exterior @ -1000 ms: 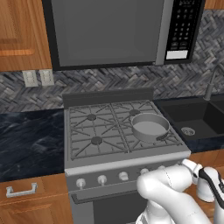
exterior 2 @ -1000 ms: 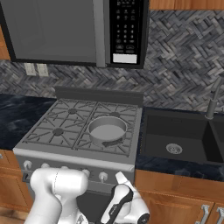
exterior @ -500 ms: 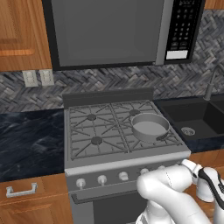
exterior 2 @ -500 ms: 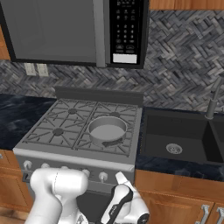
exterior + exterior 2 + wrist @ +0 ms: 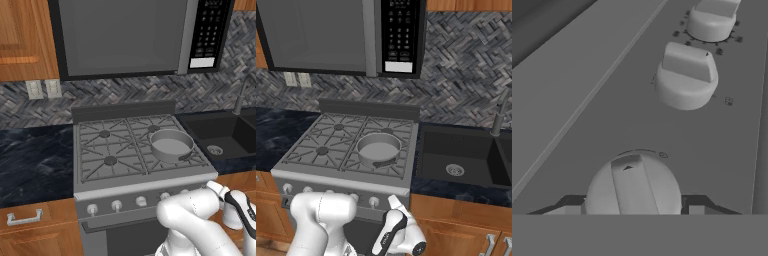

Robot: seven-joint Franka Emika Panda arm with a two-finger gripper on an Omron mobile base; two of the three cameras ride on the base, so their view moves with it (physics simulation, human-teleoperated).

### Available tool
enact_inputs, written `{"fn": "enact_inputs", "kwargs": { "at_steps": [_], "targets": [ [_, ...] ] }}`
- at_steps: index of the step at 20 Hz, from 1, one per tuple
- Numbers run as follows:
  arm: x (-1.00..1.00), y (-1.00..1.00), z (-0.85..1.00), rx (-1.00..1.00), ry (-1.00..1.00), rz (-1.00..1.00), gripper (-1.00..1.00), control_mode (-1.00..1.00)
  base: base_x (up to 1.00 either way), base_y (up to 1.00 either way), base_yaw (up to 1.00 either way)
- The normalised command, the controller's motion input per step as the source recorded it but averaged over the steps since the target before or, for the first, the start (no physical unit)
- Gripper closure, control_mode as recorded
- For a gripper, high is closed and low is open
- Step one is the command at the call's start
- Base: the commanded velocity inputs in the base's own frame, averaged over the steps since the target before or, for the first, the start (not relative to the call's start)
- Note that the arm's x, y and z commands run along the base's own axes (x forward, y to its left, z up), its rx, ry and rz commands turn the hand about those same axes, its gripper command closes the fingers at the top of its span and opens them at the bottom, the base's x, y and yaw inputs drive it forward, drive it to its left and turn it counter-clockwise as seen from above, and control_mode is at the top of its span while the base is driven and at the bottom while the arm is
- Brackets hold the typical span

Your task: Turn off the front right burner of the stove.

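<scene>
Stove (image 5: 130,190): matt grey steel with smooth white knobs (image 5: 685,75). On its grates, a brushed metal pan (image 5: 171,144). Beside the stove, a glossy dark marbled countertop (image 5: 30,160) and wood cabinets (image 5: 35,230).

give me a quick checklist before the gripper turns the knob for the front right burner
1. Gripper centred on a knob: ok, one finger tip on each side.
2. Jaws closed on that knob: cannot tell, contact is hidden.
3. Right knob for the front right burner: cannot tell, panel markings unreadable.
4. Neighbouring knob apart from the fingers: ok.
5. Burner flame state: cannot tell, a pan sits on the stove over the right-hand grates.
</scene>
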Motion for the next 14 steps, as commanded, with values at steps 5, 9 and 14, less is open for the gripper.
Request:
{"fn": "enact_inputs", "kwargs": {
  "at_steps": [5,9,14],
  "targets": [
    [0.0,0.13,0.0,0.0,0.0,-0.04,1.0,-1.0,0.0,0.0,0.0],
    [0.0,0.22,0.0,0.03,0.0,-0.07,1.0,-1.0,0.0,0.0,0.0],
    [-0.07,0.37,0.0,0.14,0.0,-0.12,1.0,-1.0,0.0,0.0,0.0]
  ]
}}
